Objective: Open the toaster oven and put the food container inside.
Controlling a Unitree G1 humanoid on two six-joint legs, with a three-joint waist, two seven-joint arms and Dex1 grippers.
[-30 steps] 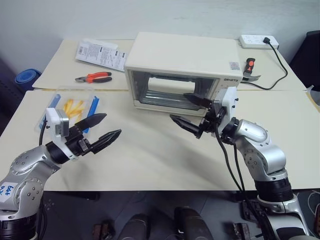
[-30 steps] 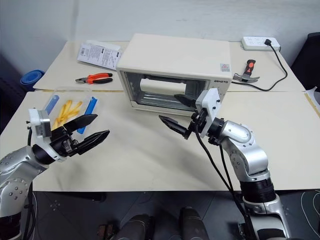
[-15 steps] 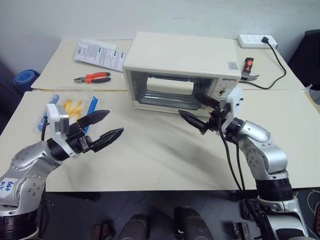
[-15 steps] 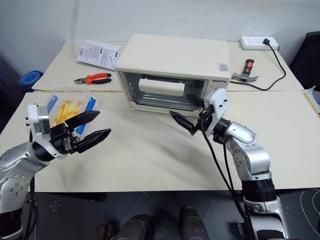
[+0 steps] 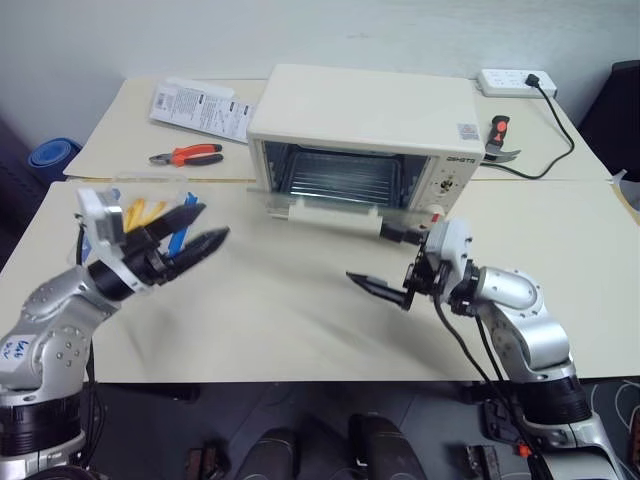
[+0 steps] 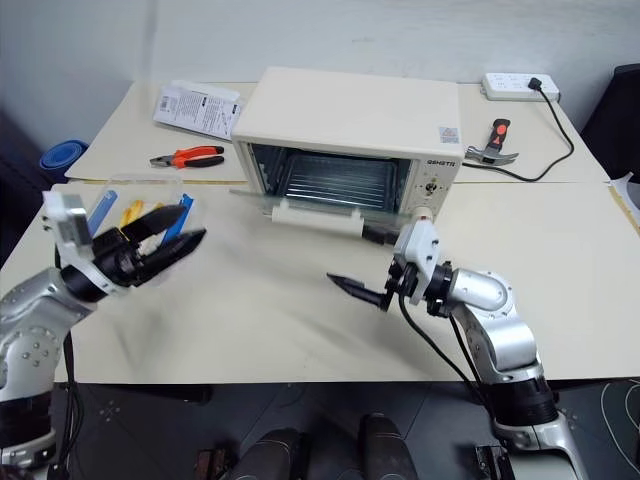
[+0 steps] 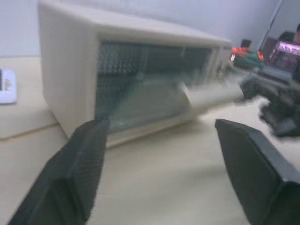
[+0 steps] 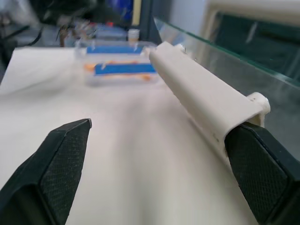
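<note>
The cream toaster oven [image 5: 360, 110] stands mid-table with its glass door [image 5: 330, 205] swung down, the wire rack [image 5: 335, 175] showing inside. My right gripper [image 5: 370, 257] hangs open just in front of the door's right end, its upper finger beside the door handle [image 8: 201, 98]; whether they touch I cannot tell. The food container [image 6: 128, 212], clear with blue clips and yellow sticks inside, lies at the table's left. My left gripper [image 5: 205, 226] hovers open over its near right side, holding nothing and hiding part of it.
Red-handled pliers [image 5: 187, 155] and a printed packet [image 5: 200, 108] lie at the back left. A power strip [image 5: 515, 80] with its black cable and a red-and-black tool [image 5: 498, 135] lie behind the oven at the right. Bare tabletop spreads in front of the oven.
The oven door has swung down from shut to open. My right gripper dropped and drew back toward me with it. My left gripper rose toward the container, its fingers somewhat closer together.
</note>
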